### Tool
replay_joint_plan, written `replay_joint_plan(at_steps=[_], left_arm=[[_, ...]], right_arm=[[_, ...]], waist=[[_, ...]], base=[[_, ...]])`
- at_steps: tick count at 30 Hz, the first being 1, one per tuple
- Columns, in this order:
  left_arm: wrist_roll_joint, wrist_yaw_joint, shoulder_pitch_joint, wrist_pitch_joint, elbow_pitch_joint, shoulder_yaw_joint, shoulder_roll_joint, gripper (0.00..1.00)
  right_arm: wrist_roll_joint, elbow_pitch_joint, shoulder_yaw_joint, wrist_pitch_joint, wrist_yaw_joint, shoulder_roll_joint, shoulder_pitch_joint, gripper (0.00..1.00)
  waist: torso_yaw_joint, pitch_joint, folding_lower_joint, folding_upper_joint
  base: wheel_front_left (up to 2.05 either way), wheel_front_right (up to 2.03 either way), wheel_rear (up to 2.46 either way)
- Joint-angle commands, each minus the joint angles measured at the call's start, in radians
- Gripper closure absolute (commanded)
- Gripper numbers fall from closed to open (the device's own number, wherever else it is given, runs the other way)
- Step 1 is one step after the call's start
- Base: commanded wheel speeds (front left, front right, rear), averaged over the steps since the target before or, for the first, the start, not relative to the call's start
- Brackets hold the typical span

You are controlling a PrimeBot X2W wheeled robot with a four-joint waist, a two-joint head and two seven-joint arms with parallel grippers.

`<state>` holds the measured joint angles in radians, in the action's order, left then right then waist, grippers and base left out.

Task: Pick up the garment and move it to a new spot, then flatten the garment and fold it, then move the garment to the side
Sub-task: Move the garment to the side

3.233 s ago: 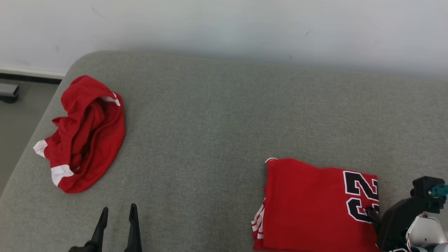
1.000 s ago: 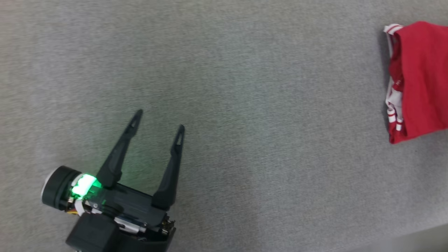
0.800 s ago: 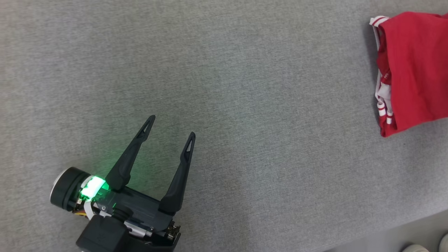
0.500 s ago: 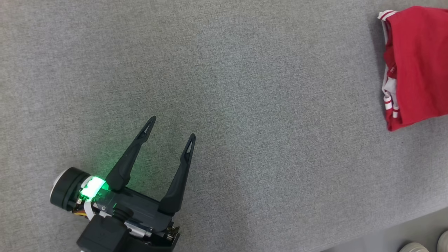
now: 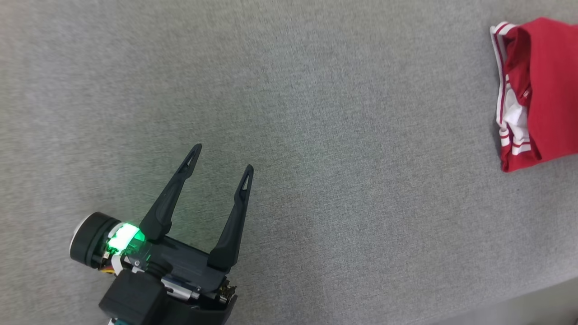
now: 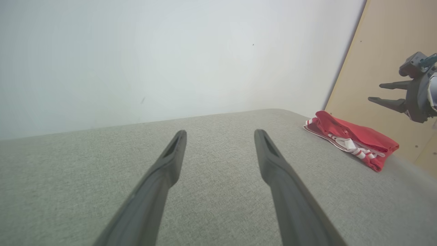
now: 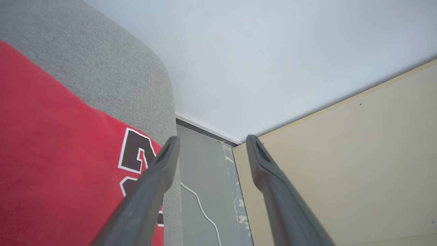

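Jersey lies folded on the cushion; left claw and right claw stand wide (empty), best withdrawn upward, sparing folds.

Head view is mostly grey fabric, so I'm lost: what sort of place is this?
Likely an indoor room: a grey upholstered cushion, sofa- or bed-like, against a white wall, a folded red jersey on it, a beige panel beside.

**Garment at right, left gripper at lower left**

In the head view both are over the cushion, well apart; the garment lies on it at the upper right edge. In the left wrist view the right gripper hangs at the far right, above the garment; a wall stands behind the cushion.
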<state>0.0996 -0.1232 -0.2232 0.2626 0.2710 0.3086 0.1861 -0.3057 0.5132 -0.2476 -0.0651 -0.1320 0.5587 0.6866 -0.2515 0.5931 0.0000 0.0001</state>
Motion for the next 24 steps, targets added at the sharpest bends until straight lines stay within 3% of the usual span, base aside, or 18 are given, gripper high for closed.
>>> replay_joint_plan(at_steps=[1,9,24], left_arm=[[0.007,0.004,-0.005,0.003,-0.006,-0.005,-0.009,0.00],[0.045,0.015,0.045,0.003,-0.074,-0.063,-0.064,0.00],[0.070,0.069,0.203,0.003,-0.272,-0.240,-0.127,0.00]], right_arm=[[0.023,0.008,-0.001,-0.026,0.003,0.004,-0.005,0.00],[0.128,-0.042,0.016,-0.146,0.003,-0.090,-0.097,0.00],[0.322,-0.371,0.061,-0.155,0.003,-0.313,-0.500,0.00]], waist=[[0.020,-0.038,0.0000,-0.0001],[0.082,-0.188,0.0000,-0.0001],[0.192,-0.460,0.0000,-0.0001]], base=[[0.00,0.00,0.00],[0.00,0.00,0.00],[0.00,0.00,0.00]])
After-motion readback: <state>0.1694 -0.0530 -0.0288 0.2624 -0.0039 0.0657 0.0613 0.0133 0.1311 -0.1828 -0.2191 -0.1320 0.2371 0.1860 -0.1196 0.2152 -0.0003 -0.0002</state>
